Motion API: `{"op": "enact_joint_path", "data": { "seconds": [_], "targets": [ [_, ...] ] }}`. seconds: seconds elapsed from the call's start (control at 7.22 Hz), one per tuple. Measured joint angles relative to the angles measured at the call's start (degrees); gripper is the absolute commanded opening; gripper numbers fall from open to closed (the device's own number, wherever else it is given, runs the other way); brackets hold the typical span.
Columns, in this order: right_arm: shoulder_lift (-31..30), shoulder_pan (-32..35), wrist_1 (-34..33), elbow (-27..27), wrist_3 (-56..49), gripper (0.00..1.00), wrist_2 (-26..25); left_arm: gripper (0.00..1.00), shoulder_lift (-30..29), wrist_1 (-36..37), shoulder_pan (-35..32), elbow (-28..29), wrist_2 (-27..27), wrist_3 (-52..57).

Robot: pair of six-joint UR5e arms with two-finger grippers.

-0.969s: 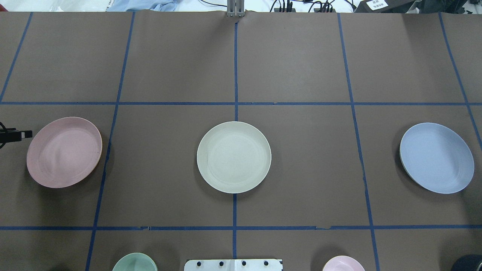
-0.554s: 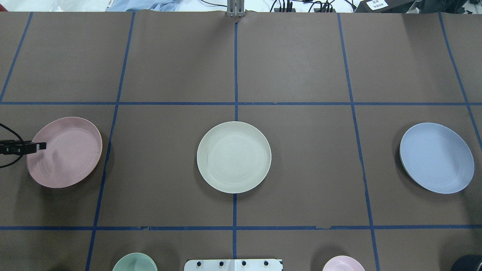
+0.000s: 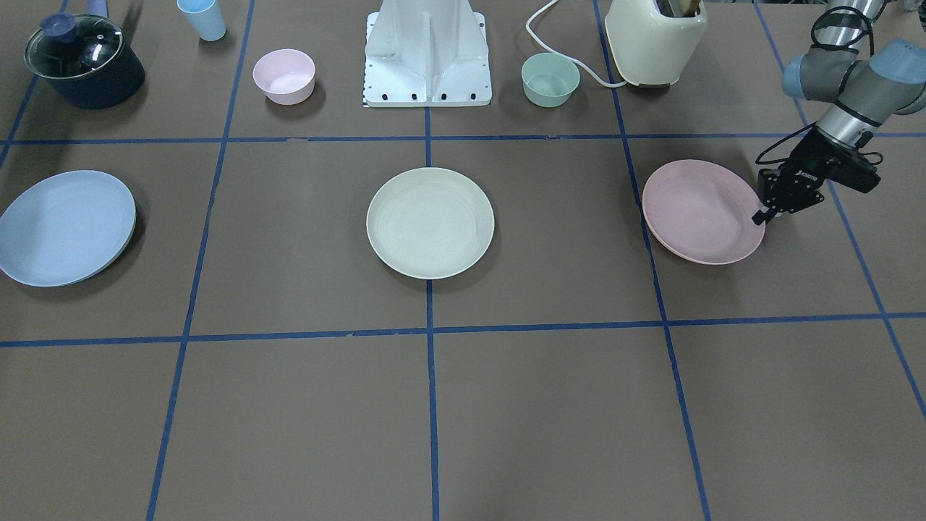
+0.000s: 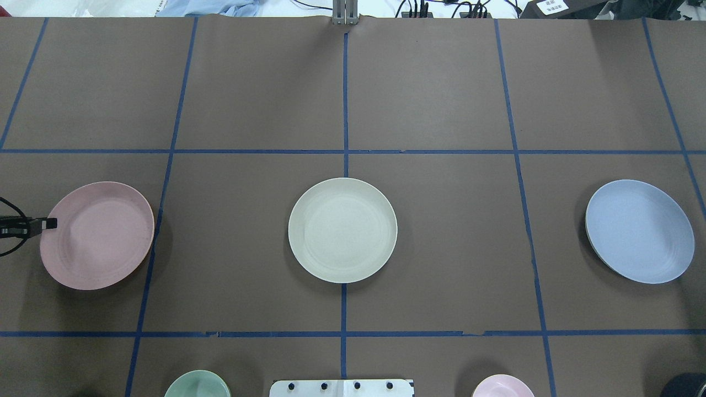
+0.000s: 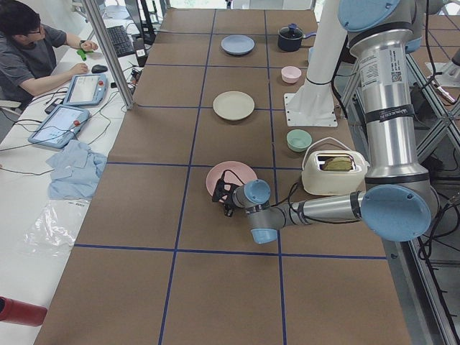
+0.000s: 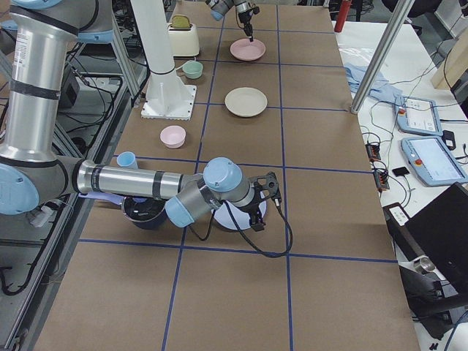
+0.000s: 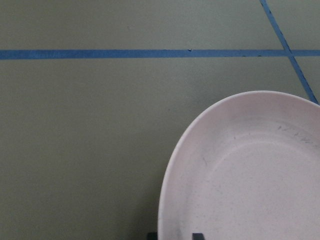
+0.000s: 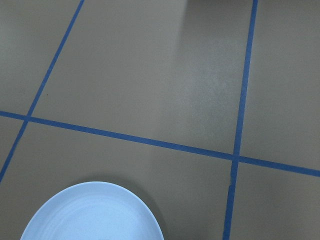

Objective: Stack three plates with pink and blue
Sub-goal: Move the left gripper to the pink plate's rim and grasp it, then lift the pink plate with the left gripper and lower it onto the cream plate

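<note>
The pink plate (image 4: 96,235) lies at the table's left, the cream plate (image 4: 342,230) in the middle and the blue plate (image 4: 640,231) at the right. My left gripper (image 4: 52,224) is at the pink plate's outer rim (image 3: 702,211). In the left wrist view its fingertips (image 7: 198,235) straddle that rim, closed narrowly on it. My right gripper (image 6: 272,183) shows only in the exterior right view, high above the blue plate; it is open. The right wrist view shows the blue plate's edge (image 8: 95,212).
Along the robot's side stand a green bowl (image 3: 550,79), a pink bowl (image 3: 283,75), a toaster (image 3: 655,36), a lidded dark pot (image 3: 83,61), a blue cup (image 3: 202,19) and the robot base (image 3: 427,54).
My left gripper came in over the pink plate's rim, then drew back to the rim. The pink plate has shifted slightly toward the robot. The other plates have not moved.
</note>
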Motion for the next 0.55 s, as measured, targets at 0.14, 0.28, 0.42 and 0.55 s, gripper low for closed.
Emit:
{"op": "enact_joint_path", "data": {
  "seconds": [0.14, 0.28, 0.42, 0.55],
  "targets": [
    [0.0, 0.0, 0.0, -0.1, 0.0, 1.00, 0.0, 0.00, 0.9, 0.3, -0.6, -2.0, -1.0, 0.1],
    [0.0, 0.0, 0.0, -0.1, 0.0, 1.00, 0.1, 0.00, 0.9, 1.1, -2.2, -3.4, -3.0, 0.2],
    [0.0, 0.0, 0.0, -0.1, 0.0, 1.00, 0.1, 0.00, -0.1, 4.4, -4.3, -5.4, -5.1, 0.2],
    [0.0, 0.0, 0.0, -0.1, 0.0, 1.00, 0.3, 0.00, -2.5, 10.9, -5.6, -9.0, -6.3, 0.1]
  ]
}}
